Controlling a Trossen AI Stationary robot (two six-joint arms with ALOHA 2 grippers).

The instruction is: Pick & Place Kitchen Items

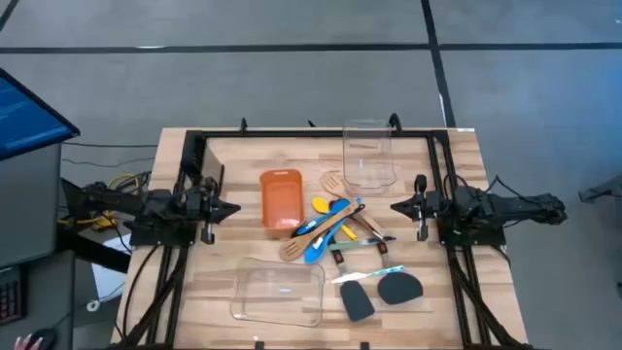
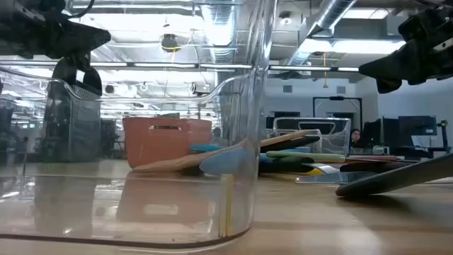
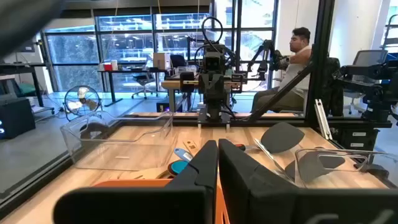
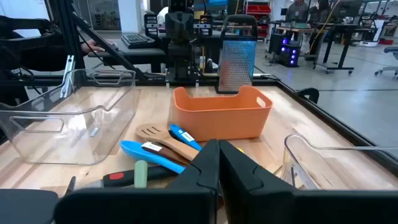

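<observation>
- Utensil pile (image 1: 335, 226): lies at the centre of the high view, just right of the orange bin (image 1: 281, 201), on bare table (image 1: 457, 301).
- Blue spoon (image 1: 326, 233) and wooden spoon (image 1: 316, 236): long axes run diagonally, bowls toward the lower left of the frame, handles toward the upper right.
- Slotted wooden turner (image 1: 333, 183): head at the upper end of the pile, toward the frame's top.
- Two black spatulas (image 1: 379, 292): lower right of centre, blades side by side, apart from the pile.
- Orange bin: upright; no utensil seen inside it.
- Clear container (image 1: 367, 154), upper centre, and clear container (image 1: 279, 290), lower centre: both hold nothing visible.
- Left gripper (image 1: 233, 208): left of the bin, raised, fingers pressed together, holding nothing.
- Right gripper (image 1: 394, 206): right of the pile, raised, fingers pressed together, holding nothing.
</observation>
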